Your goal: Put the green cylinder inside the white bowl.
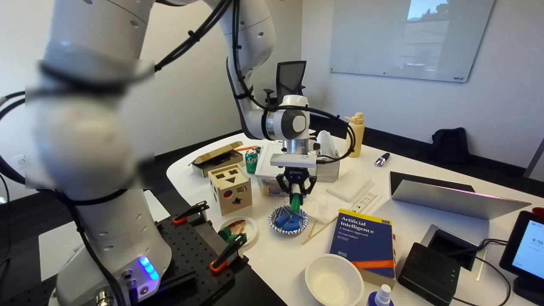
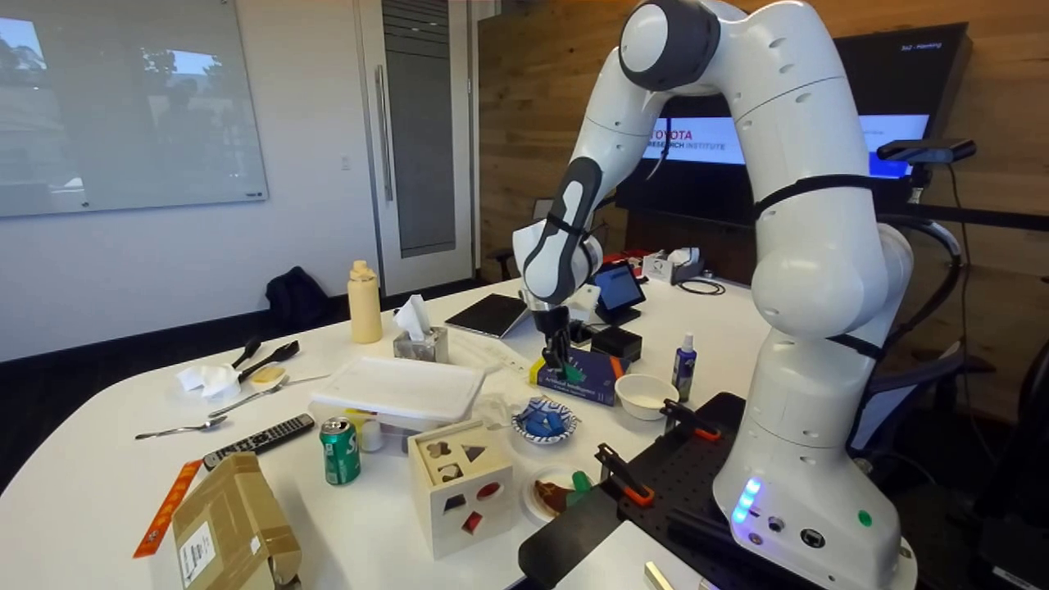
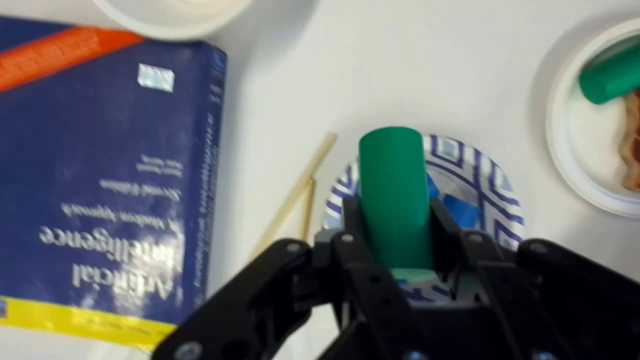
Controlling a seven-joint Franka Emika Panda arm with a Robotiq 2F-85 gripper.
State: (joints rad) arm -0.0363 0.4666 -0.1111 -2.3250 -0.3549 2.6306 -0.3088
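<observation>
Arm (image 2: 799,123) arched, wrist (image 1: 293,123) low; pincer (image 3: 395,205) pointing down, clamped; dark fingers (image 3: 445,220) apparently near parallel.

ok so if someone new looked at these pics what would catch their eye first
Most likely the big white robot arm, looming over the table in both exterior views. Next, probably the green cylinder clasped in the gripper, seen over the patterned bowl in the wrist view. After that, perhaps the thick blue book lying next to the white bowl in an exterior view.
</observation>
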